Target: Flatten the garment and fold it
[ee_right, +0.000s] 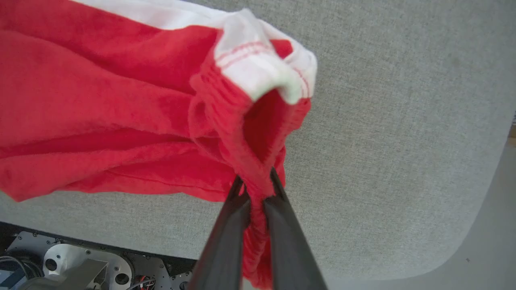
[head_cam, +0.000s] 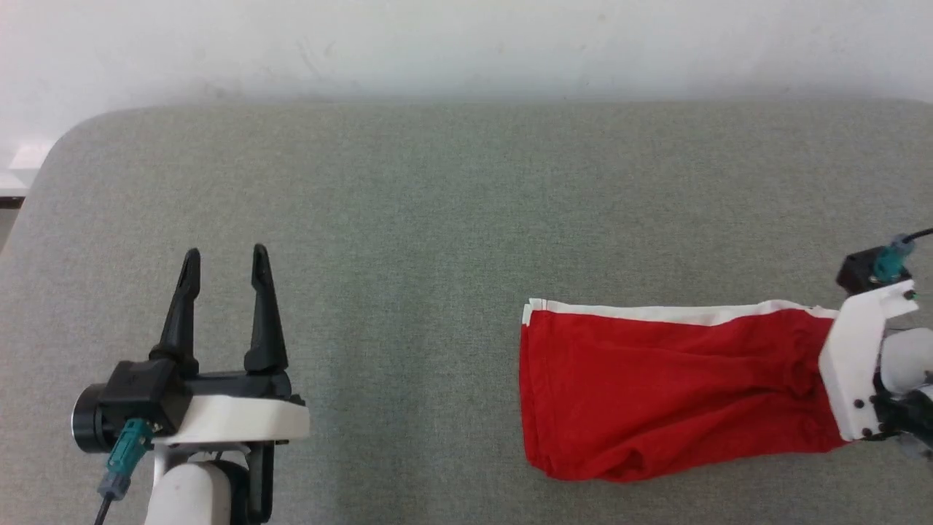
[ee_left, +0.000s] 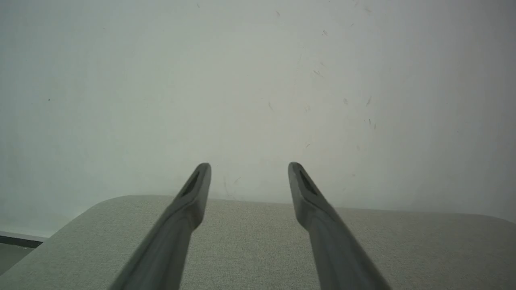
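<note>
While the right gripper [ee_right: 256, 181] is pinching a bunched red fold at the gathered end of the garment [head_cam: 656, 394], its two dark fingers [ee_right: 225, 237] are pressing almost together with the cloth squeezed between them. The garment is lying on the right part of the grey padded table [head_cam: 408, 219]. It is stretching sideways from the held end, near the head view's right edge, toward the middle. Its white band [head_cam: 656, 313] is running along the far edge, and its free end is resting flat with a few creases. In the right wrist view the held end is looking slightly raised off the surface, with the band curling over above the pinch and the rest of the red cloth draping away to that view's left. Part of the robot's metal base [ee_right: 60, 266] is showing past the table's edge. The left gripper [head_cam: 226, 255] is hovering over the table's left part, well apart from the garment. Its fingers are standing wide apart, gripping nothing and pointing toward the pale wall [ee_left: 242, 80].
</note>
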### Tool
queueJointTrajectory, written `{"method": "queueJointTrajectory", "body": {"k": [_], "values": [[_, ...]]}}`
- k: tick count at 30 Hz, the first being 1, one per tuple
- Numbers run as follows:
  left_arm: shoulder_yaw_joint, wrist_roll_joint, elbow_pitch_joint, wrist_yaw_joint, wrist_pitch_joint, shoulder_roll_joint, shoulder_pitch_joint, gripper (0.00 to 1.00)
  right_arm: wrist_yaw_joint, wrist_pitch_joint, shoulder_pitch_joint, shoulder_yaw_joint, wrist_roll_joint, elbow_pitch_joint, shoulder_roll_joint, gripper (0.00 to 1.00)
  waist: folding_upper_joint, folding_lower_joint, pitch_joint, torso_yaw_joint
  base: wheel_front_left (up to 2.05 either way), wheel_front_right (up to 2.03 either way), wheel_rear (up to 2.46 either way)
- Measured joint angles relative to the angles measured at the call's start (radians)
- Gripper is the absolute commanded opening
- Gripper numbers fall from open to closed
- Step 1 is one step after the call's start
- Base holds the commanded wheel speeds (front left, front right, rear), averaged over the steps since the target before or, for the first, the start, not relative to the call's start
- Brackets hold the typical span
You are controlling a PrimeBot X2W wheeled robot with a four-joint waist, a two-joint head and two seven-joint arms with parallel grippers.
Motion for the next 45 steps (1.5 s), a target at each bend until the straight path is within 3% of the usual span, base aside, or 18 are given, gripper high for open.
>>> {"method": "queueJointTrajectory", "body": {"k": [7, 13, 23, 28, 35, 36, 37, 38, 45], "values": [[0.001, 0.005, 0.0, -0.009, 0.0, -0.007, 0.017, 1.0, 0.0, 0.069, 0.039, 0.09, 0.091, -0.196, 0.035, 0.0, 0.0, 0.0, -0.022, -0.006, 0.0, 0.0, 0.0], [0.005, 0.005, 0.002, -0.019, 0.0, -0.01, 0.016, 1.0, 0.0, 0.059, 0.038, 0.191, 0.118, -0.226, 0.108, 0.0, 0.0, 0.0, -0.024, 0.007, 0.0, 0.0, 0.0], [0.004, 0.005, 0.005, -0.035, 0.0, -0.016, 0.01, 1.0, 0.0, -0.006, -0.074, 0.358, 0.063, -0.076, 0.217, 0.0, 0.0, 0.0, -0.004, 0.049, 0.0, 0.0, 0.0], [-0.005, 0.004, 0.013, -0.035, 0.0, -0.017, 0.005, 1.0, 0.0, -0.041, -0.12, 0.394, 0.048, 0.026, 0.27, 0.0, 0.0, 0.0, 0.013, 0.077, 0.0, 0.0, 0.0], [-0.004, 0.004, 0.015, -0.035, 0.0, -0.017, -0.012, 1.0, 0.0, -0.098, -0.147, 0.437, 0.014, 0.153, 0.291, 0.0, 0.0, 0.0001, 0.033, 0.109, 0.0, 0.0, 0.0], [-0.003, 0.004, 0.015, -0.035, 0.0, -0.017, -0.012, 1.0, 0.0, -0.112, -0.151, 0.44, 0.006, 0.165, 0.293, 0.06, 0.0, 0.0001, 0.035, 0.111, 0.0, 0.0, 0.0], [-0.002, 0.004, 0.015, -0.035, 0.0, -0.017, -0.012, 1.0, 0.0, -0.122, -0.154, 0.447, 0.003, 0.175, 0.295, 0.5, 0.0, 0.0001, 0.036, 0.112, 0.0, 0.0, 0.0], [-0.001, 0.004, 0.015, -0.035, 0.0, -0.017, -0.012, 1.0, 0.0, -0.131, -0.159, 0.457, 0.003, 0.183, 0.297, 1.0, 0.0, 0.0001, 0.036, 0.111, 0.0, 0.0, 0.0], [0.005, 0.004, 0.015, -0.035, 0.0, -0.018, -0.01, 1.0, 0.0, -0.184, -0.189, 0.514, 0.053, 0.152, 0.304, 1.0, 0.0, 0.0001, 0.021, 0.085, 0.0, 0.0, 0.0]]}}
